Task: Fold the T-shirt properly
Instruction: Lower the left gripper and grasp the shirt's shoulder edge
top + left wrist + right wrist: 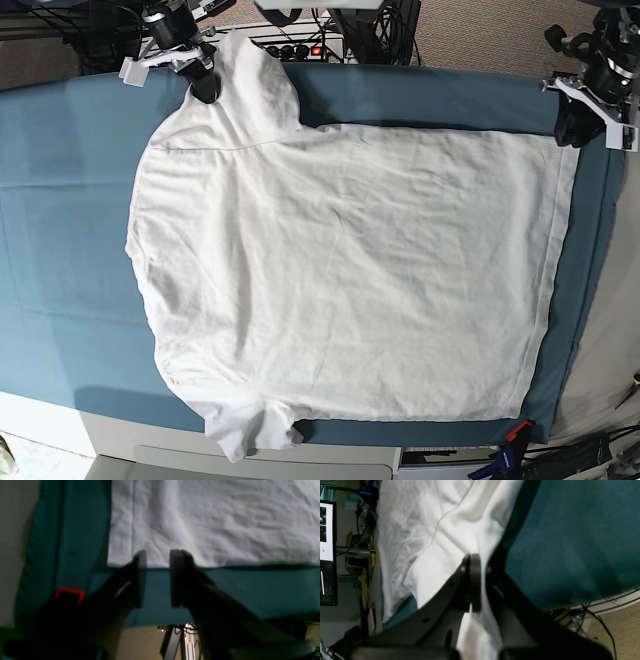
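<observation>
The T-shirt (pixel 340 270) lies spread flat on the teal cloth (pixel 60 250) covering the table: plain white cotton, softly crinkled, stitched hems, no print or writing. The right gripper (pixel 472 562) has its dark fingers clenched on a raised sleeve. The left gripper (pixel 158 565) hangs at the shirt's hem corner, fingers parted, grasping nothing.
</observation>
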`<state>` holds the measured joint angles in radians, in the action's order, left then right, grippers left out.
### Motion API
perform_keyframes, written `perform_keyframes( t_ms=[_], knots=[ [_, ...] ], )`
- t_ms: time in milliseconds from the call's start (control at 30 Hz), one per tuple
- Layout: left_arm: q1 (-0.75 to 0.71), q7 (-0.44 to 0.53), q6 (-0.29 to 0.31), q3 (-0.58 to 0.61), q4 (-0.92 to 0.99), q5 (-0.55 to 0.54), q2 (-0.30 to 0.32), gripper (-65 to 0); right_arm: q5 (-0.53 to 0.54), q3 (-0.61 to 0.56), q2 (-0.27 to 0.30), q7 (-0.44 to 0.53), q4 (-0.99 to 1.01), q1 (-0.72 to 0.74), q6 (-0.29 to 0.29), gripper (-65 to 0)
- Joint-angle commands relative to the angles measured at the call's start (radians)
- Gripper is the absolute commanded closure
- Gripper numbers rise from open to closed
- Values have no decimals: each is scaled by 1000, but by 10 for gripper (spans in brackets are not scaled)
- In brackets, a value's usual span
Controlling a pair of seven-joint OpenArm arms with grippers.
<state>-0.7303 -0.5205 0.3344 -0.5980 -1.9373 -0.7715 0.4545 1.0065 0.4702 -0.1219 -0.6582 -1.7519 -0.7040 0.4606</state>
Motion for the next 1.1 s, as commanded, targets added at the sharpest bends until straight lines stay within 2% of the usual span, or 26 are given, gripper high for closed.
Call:
perform_keyframes(
  t_ms=[0,167,300,367,467,700,800,1067],
  knots=[
    [-3,19,6,-10,-2,-11,13,-174,-4,2,2,-4,-8,-13,-4,0],
    [50,8,7,-10,82,-17,14,-174,-2,2,3,-5,-8,-13,-4,0],
    [113,-41,10,-10,159,-76,14,-174,-2,2,3,-8,-8,-14,-4,0],
    [131,-47,34,-10,187,-90,14,-172,-2,2,3,-8,-8,-14,-4,0],
    [147,-48,34,-9,203,-105,13,-172,-2,2,3,-8,-8,-13,-4,0],
    [185,-40,35,-9,203,-103,13,-172,-2,2,3,-5,-8,-10,-4,0],
    [183,-40,71,-10,203,-95,11,-172,-2,2,3,-4,-8,-10,-4,0],
    [179,-24,71,-9,203,-66,11,-172,-2,2,-3,-4,-8,-8,-4,0]
  ],
)
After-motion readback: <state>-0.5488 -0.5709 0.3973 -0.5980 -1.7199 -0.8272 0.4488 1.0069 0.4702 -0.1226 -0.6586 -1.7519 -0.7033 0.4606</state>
